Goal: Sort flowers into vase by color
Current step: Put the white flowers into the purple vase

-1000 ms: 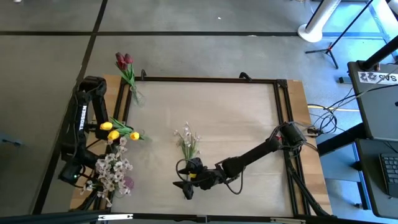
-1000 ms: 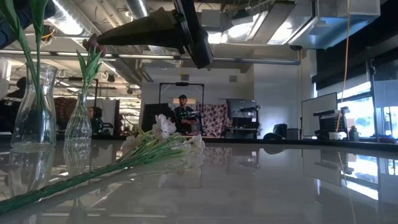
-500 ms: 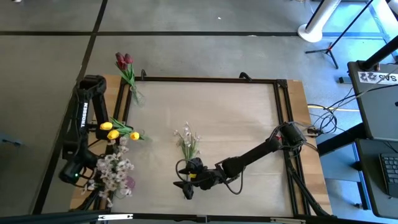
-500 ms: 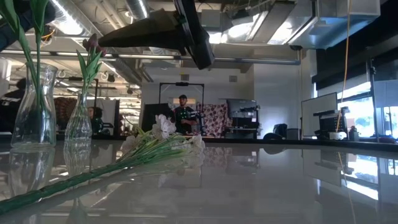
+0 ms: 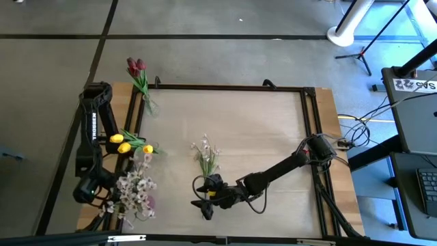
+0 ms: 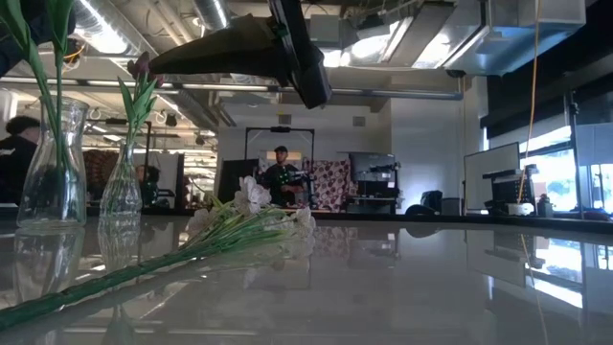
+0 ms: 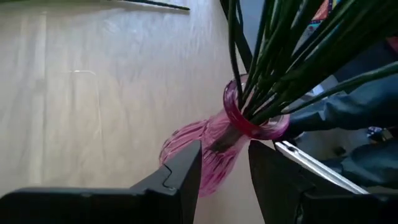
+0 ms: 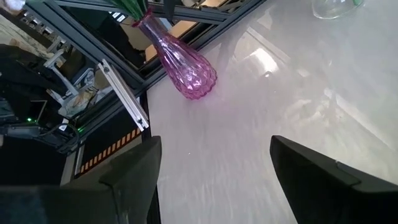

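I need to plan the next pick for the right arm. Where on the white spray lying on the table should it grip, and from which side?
Grip the white spray on its bare green stalk, below the blossoms, coming straight down from above. It lies flat, with the stalk end toward the right gripper, whose jaws are open, so the stalk is probably the nearest firm part.

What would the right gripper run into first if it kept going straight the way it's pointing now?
Likely the pink vase. The right gripper, open, looks past its fingers across bare table toward that vase holding green stems at the table's edge. Depth is hard to judge, and the vase sits slightly off centre.
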You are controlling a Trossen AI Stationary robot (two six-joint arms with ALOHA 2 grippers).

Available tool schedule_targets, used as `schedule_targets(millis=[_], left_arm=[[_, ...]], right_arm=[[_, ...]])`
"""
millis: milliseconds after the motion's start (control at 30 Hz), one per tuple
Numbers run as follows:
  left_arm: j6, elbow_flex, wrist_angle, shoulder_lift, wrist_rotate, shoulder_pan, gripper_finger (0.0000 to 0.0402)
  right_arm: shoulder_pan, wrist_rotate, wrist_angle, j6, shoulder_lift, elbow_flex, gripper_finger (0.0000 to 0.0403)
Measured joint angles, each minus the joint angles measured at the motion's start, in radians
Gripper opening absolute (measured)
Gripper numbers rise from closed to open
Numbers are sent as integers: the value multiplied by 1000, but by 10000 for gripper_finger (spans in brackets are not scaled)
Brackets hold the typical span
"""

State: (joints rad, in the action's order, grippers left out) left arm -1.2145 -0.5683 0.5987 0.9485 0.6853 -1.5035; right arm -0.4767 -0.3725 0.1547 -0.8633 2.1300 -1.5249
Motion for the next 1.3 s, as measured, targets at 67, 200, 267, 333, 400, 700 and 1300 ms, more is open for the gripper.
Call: schedule_targets(millis=[67,200,267,333,400,700,1300], left_arm=[[20,10,-22,0,-8,14,128],[26,28,-44,0,-11,43,128],[49,37,-70,0,-11,60,128],[79,43,-100,0,-11,81,128],[108,47,-119,0,-11,105,128],[192,48,-129,0,-2,225,128],[149,-91,77,-49,-168,294,128]], right_arm=[[1,-1,-4,-24,0,0,301],[16,-14,-73,-114,0,0,301],[32,-18,-116,-135,0,0,301],[52,-9,-165,-135,0,-11,301],[74,9,-247,-126,0,-45,301],[154,50,-584,-176,-1,-167,301],[157,78,-666,-226,91,-167,301]])
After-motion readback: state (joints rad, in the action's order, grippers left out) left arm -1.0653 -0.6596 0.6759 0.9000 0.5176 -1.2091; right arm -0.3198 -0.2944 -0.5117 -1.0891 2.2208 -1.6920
